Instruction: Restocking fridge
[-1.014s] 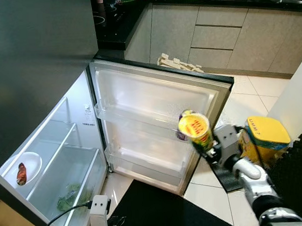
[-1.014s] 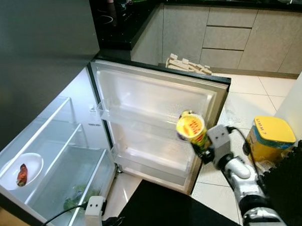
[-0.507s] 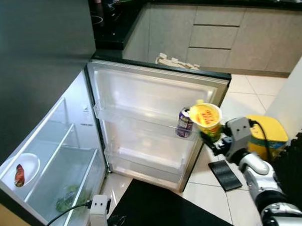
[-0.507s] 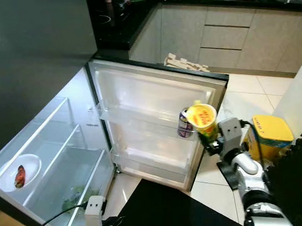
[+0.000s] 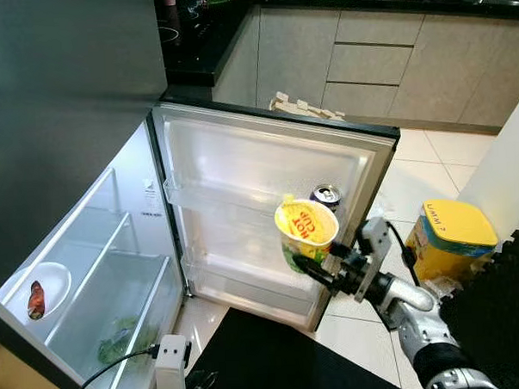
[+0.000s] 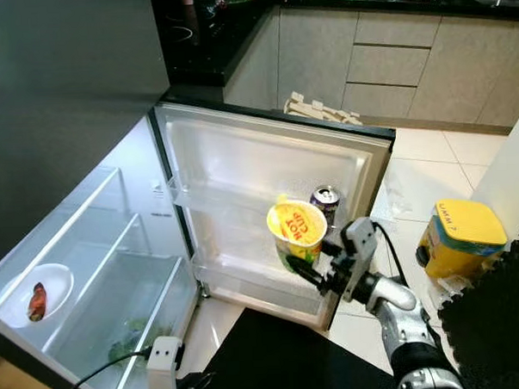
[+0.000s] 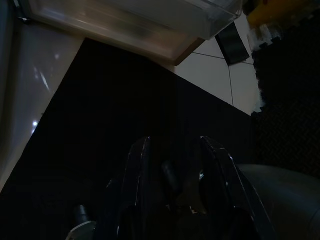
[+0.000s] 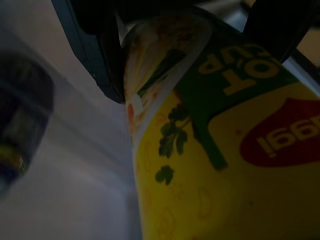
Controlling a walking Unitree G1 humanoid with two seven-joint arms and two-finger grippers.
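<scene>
My right gripper [image 5: 313, 266] is shut on a yellow instant noodle cup [image 5: 306, 230], held tilted with its lid facing up and out. The cup hangs in front of the open fridge door [image 5: 240, 152], level with its middle shelf [image 5: 217, 207]. A drink can [image 5: 328, 196] stands on that shelf, just right of and behind the cup. In the right wrist view the cup [image 8: 225, 150] sits between the black fingers [image 8: 85, 45], with the can [image 8: 20, 125] a blur beside it. My left gripper [image 7: 175, 165] hangs idle low over a black mat.
The fridge interior on the left holds a white plate with a red item [image 5: 38, 295] and greens [image 5: 118, 340] in the lower drawer. A yellow-lidded tub [image 5: 451, 234] stands on the tile floor at the right, beside black foam matting [image 5: 505, 296]. A black mat [image 5: 267, 366] lies below the door.
My right gripper has carried the noodle cup leftward, from right of the can to in front of the door shelves, left of the can. The can has stayed in place.
</scene>
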